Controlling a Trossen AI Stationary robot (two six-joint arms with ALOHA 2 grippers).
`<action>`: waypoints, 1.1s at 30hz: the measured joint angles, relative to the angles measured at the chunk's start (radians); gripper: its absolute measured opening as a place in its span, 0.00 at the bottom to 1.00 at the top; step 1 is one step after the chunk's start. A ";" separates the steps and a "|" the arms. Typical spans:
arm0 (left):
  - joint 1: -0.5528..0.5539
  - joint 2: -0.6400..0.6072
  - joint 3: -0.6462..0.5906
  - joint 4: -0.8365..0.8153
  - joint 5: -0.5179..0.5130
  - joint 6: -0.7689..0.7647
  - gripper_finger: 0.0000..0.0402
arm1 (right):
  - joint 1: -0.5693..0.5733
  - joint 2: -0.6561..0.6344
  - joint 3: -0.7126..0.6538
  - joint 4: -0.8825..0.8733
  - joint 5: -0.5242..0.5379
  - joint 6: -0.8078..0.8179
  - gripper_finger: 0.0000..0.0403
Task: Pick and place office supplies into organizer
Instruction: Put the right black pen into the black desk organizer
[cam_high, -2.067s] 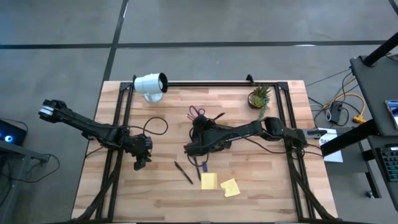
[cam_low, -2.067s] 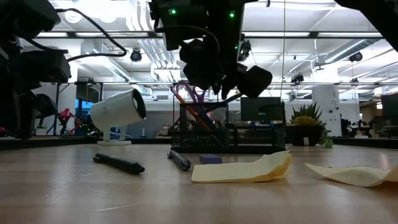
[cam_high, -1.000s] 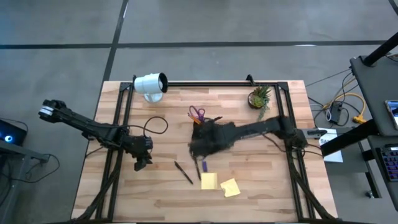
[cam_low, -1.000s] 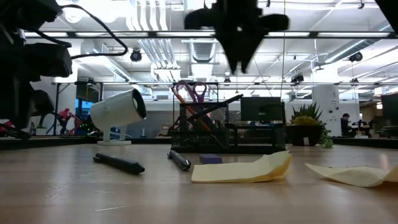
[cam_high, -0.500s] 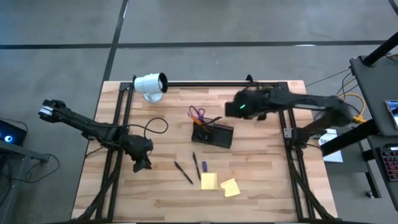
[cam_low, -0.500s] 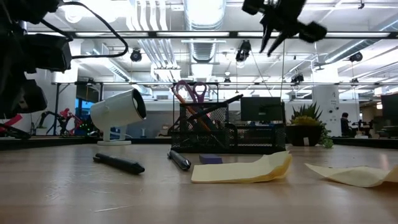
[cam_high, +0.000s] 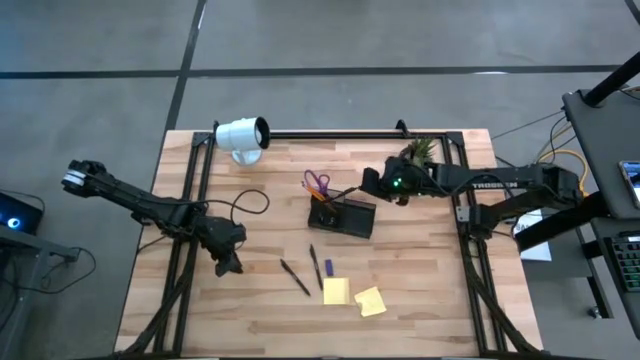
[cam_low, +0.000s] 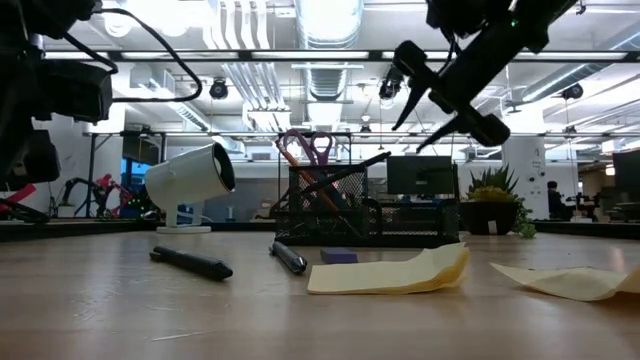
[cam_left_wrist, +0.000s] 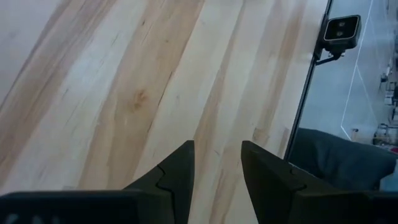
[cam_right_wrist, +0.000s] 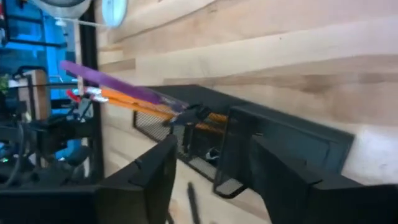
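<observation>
The black mesh organizer (cam_high: 342, 215) stands mid-table with purple-handled scissors (cam_high: 317, 182) and pens upright in it. Two dark pens (cam_high: 295, 277) (cam_high: 315, 266), a small purple piece (cam_high: 328, 267) and two yellow sticky pads (cam_high: 336, 290) (cam_high: 370, 300) lie flat on the wood nearer the front. My right gripper (cam_high: 367, 185) hangs open in the air just right of the organizer, tilted toward it; its wrist view shows the organizer (cam_right_wrist: 249, 149) ahead of the empty fingers. Low over bare wood at the left, my left gripper (cam_high: 228, 264) is open and empty.
A white cylindrical lamp (cam_high: 243, 135) lies at the far left and a small potted plant (cam_high: 417, 155) stands at the far right. A black frame rail (cam_high: 330, 133) runs along the far edge. Bare wood lies between my left gripper and the pens.
My right gripper has risen from just over the organizer, swung up and toward the table's far right, then settled back slightly toward the organizer. It pointed down then and is tilted now, and its fingers have opened. The supplies have stayed put.
</observation>
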 joint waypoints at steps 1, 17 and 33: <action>0.000 0.000 0.000 0.000 0.000 -0.002 0.29 | -0.008 0.001 -0.006 0.000 -0.011 -0.012 0.48; 0.002 0.024 -0.001 0.001 -0.013 -0.056 0.29 | -0.097 0.133 -0.017 0.158 -0.131 -0.151 0.55; 0.020 0.029 -0.001 0.002 -0.015 -0.081 0.29 | -0.075 0.170 0.012 0.208 -0.188 -0.163 0.54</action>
